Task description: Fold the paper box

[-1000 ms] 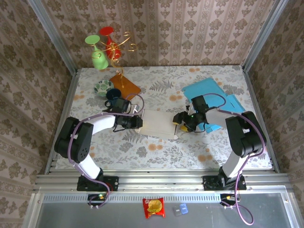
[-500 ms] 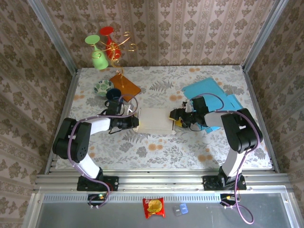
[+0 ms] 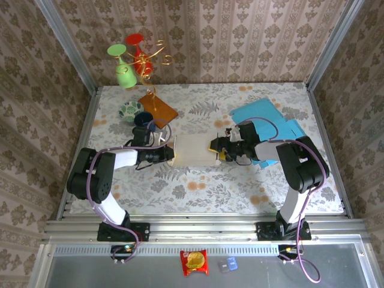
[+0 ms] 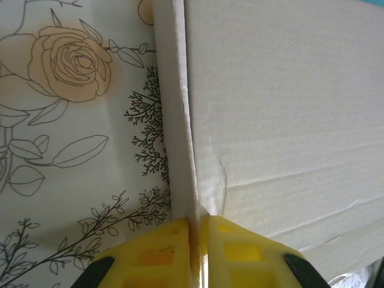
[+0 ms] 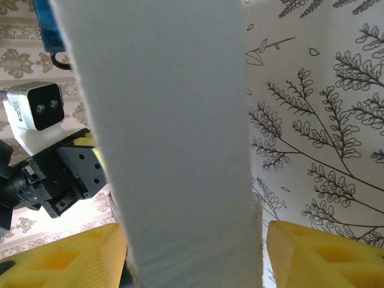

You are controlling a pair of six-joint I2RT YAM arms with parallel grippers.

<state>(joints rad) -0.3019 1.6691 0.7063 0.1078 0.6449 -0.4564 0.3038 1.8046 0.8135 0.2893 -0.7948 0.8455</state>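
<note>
Left gripper (image 3: 172, 154) is seen pinched tight on the left flap of the paper box (image 3: 195, 150), which is set mid-table (image 3: 198, 186). Right gripper (image 3: 214, 148) is spread astride the right flap; contact cannot be told.

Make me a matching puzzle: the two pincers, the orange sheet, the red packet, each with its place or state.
1 left pincer
2 right pincer
3 orange sheet
4 red packet

A open, astride a paper box flap
B on the grey ledge, off the table
C shut on the paper box's edge
D far left of the table

Pairs: 1-C, 2-A, 3-D, 4-B
</note>
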